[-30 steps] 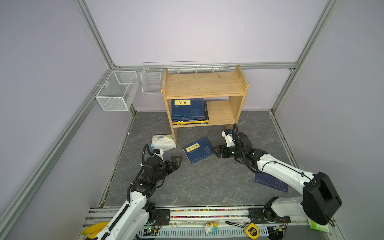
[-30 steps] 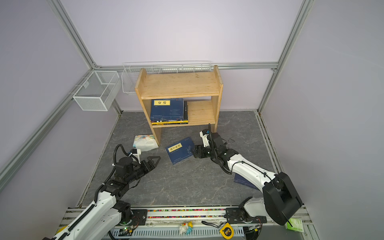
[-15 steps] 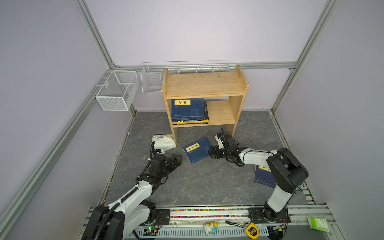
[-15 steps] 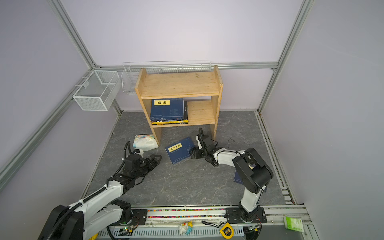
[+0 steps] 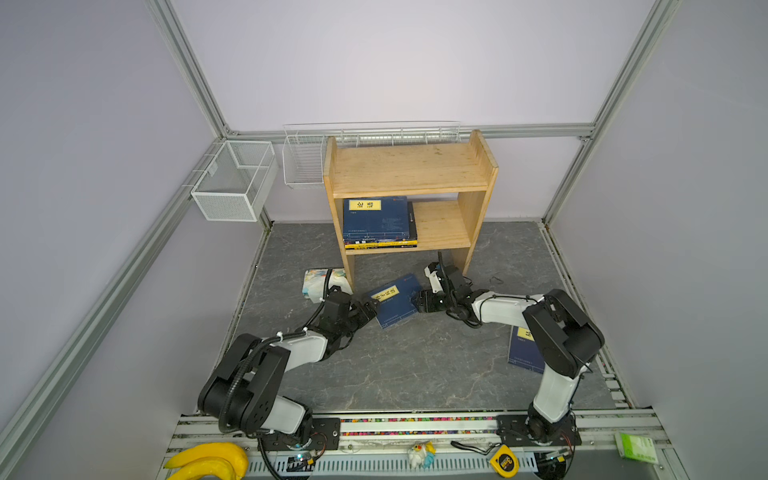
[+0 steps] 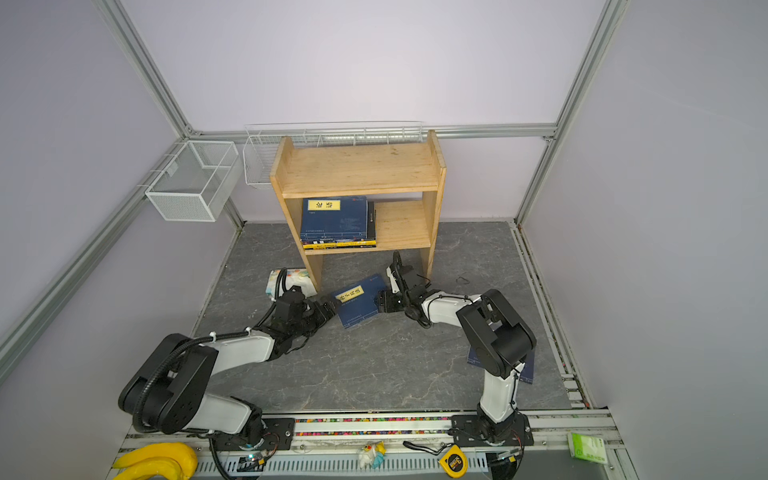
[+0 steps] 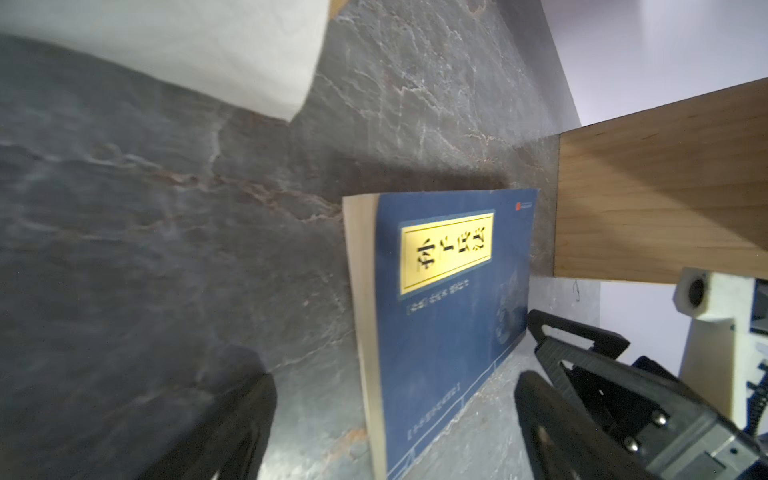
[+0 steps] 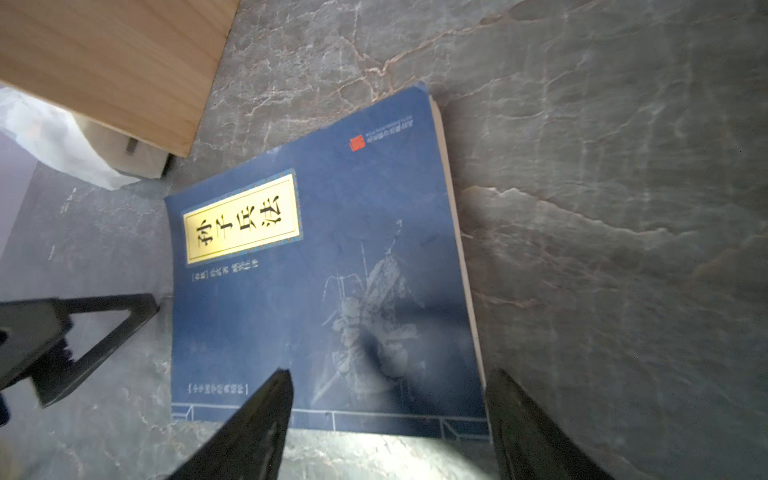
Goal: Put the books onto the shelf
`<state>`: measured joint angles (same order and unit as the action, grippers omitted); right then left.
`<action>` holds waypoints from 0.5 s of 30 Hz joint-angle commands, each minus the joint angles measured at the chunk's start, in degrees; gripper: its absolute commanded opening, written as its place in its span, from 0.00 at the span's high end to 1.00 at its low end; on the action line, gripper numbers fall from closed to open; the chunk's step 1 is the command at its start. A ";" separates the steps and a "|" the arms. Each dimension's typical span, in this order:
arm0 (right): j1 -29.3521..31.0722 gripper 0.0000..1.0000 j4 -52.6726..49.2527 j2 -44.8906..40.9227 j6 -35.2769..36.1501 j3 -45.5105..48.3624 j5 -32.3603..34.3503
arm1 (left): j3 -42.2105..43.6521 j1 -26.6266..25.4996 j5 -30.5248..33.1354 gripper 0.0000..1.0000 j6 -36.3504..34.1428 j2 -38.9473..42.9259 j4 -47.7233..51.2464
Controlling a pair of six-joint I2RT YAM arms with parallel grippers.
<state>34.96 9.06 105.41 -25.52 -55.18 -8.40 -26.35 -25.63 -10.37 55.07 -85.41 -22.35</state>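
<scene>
A navy blue book (image 5: pixel 392 299) (image 6: pixel 356 300) with a yellow title label lies flat on the grey floor in front of the wooden shelf (image 5: pixel 409 170) (image 6: pixel 357 168). My left gripper (image 5: pixel 370 309) (image 7: pixel 386 415) is open at its left end, with the book's (image 7: pixel 449 299) page edge between the fingers. My right gripper (image 5: pixel 419 301) (image 8: pixel 390 432) is open at the right end of the book (image 8: pixel 324 270), one finger (image 8: pixel 257 424) over the cover. A stack of books (image 5: pixel 378 220) (image 6: pixel 336 222) lies on the lower shelf. Another navy book (image 5: pixel 523 353) (image 6: pixel 528 370) lies under the right arm.
A white floral packet (image 5: pixel 318 280) lies by the shelf's left leg. One wire basket hangs on the back wall and another on the left wall. On the front rail lie a toy banana (image 5: pixel 208 459), a tape measure (image 5: pixel 505 461) and a green box (image 5: pixel 636 446).
Both arms have lowered towards the floor. The left gripper has moved right up to the book's left end. The right gripper has stayed at the right end and its fingers have narrowed a little.
</scene>
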 commanded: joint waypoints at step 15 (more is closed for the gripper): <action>0.66 0.45 4.48 -1.91 -6.07 2.63 -10.68 | 1.78 -0.51 -4.43 0.25 1.22 -9.04 -12.88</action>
<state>35.40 13.30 103.81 -30.94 -52.84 -18.33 -26.37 -25.85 -13.28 56.97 -93.69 -36.58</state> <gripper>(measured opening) 0.559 0.755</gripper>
